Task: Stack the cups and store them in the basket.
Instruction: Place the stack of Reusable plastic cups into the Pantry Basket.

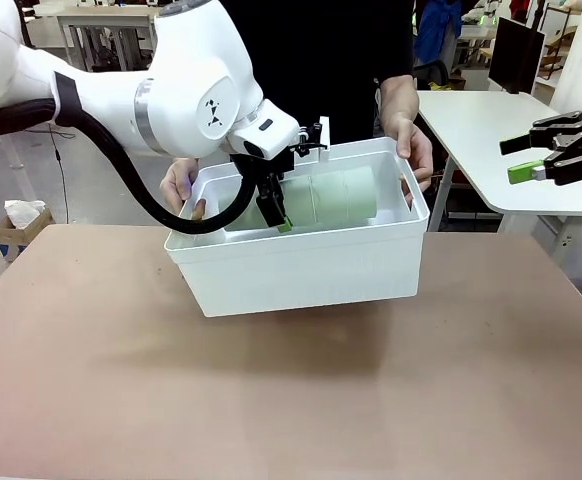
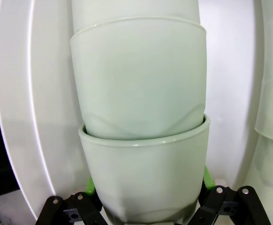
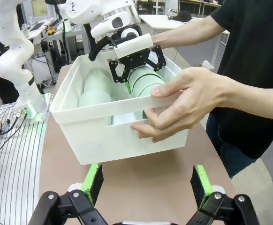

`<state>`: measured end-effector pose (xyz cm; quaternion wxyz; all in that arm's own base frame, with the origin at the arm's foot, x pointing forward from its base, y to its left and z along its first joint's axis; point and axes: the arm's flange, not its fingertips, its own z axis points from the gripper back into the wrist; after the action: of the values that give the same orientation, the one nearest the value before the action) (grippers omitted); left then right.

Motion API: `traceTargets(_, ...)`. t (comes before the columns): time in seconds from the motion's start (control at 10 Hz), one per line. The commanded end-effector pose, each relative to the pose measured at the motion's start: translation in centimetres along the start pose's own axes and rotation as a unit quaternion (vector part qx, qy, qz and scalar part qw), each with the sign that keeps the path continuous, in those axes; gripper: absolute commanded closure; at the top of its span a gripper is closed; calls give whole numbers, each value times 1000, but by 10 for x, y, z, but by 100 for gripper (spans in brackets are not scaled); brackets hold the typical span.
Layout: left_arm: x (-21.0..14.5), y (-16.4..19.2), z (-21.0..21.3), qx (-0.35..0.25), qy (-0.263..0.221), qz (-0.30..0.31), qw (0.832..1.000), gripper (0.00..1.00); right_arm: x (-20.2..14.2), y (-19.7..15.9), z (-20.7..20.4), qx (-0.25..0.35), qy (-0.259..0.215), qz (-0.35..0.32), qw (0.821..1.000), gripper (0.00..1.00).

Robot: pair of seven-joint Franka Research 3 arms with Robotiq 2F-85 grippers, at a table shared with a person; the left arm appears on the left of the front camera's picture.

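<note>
A person holds the white basket [image 1: 301, 270] [image 3: 117, 136] tilted above the table, one hand on each short end. Inside it lie stacked pale green cups [image 1: 336, 195] [image 2: 141, 79] [image 3: 146, 82]. My left gripper [image 1: 276, 215] [image 2: 148, 187] [image 3: 136, 70] reaches into the basket and is shut on the lowest cup of that stack, a green pad against each side. A second run of cups [image 3: 94, 89] [image 2: 272, 93] lies beside it in the basket. My right gripper [image 1: 519, 158] [image 3: 146, 183] hangs open off to the right, clear of the basket, with nothing in it.
The person's hands [image 1: 416, 145] [image 1: 181, 185] [image 3: 183, 103] grip the basket's rim. The brown tabletop [image 1: 271, 400] lies bare under the basket. A white side table [image 1: 511, 130] stands behind my right gripper, and a cardboard box [image 1: 16, 225] sits on the floor at left.
</note>
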<state>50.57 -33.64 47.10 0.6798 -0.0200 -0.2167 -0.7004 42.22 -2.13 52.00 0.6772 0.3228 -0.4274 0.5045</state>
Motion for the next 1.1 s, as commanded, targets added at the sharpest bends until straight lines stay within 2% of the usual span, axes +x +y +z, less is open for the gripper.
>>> traceTargets(0.0,1,8,-1,2,14,6,1000,10,5,0,-1,-2,-7,-5,1000,0)
traceTargets(0.3,3,7,-8,2,18,9,1000,10,5,0,-1,-2,-7,-5,1000,0)
traceTargets(0.4,3,6,-8,-7,19,5,1000,0,5,0,-1,-2,-7,-5,1000,0)
traceTargets(0.8,0,8,6,-5,11,24,1000,0,5,0,-1,-2,-7,-5,1000,0)
traceTargets(1.0,-2,9,32,-14,-24,34,999,0,5,0,-1,-2,-7,-5,1000,0)
